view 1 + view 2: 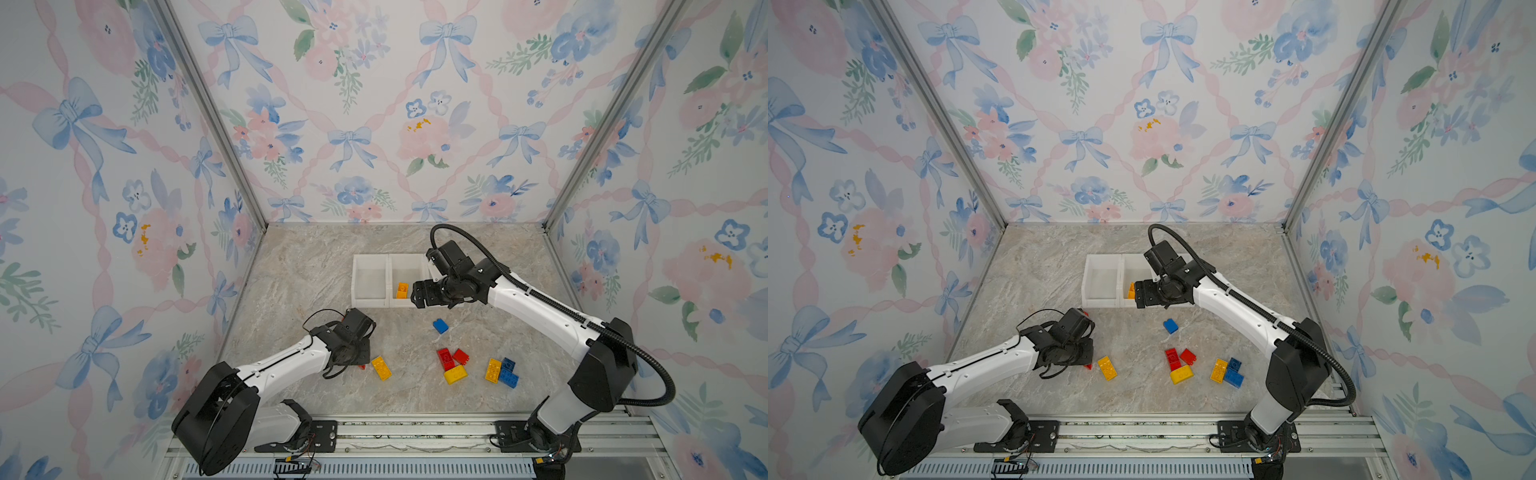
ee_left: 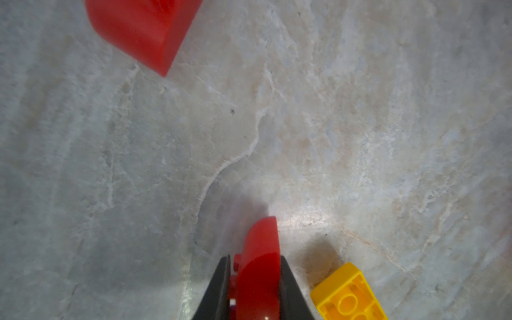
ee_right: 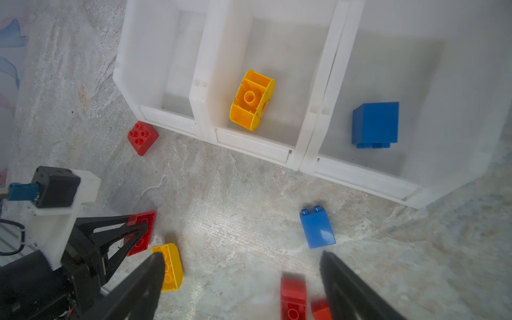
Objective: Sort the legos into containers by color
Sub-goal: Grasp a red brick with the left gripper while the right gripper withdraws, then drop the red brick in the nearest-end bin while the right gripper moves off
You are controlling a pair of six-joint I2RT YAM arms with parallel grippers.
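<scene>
Bins (image 1: 370, 302) were white; legos (image 1: 455, 375) red/yel/blue; table (image 1: 316, 266) grey-beige marble; walls (image 1: 374, 104) floral w/ blue bows, pink ribbons; arms (image 1: 291, 358) white+blk.

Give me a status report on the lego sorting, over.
Left gripper shut on red brick; right gripper open, empty. Bins hold one yellow brick, one blue brick; third empty. Loose yellow brick close beside left gripper.

L tool (image 2: 256, 279) clamps red brick (image 2: 260, 266) nr yellow brick (image 2: 349, 296).
</scene>
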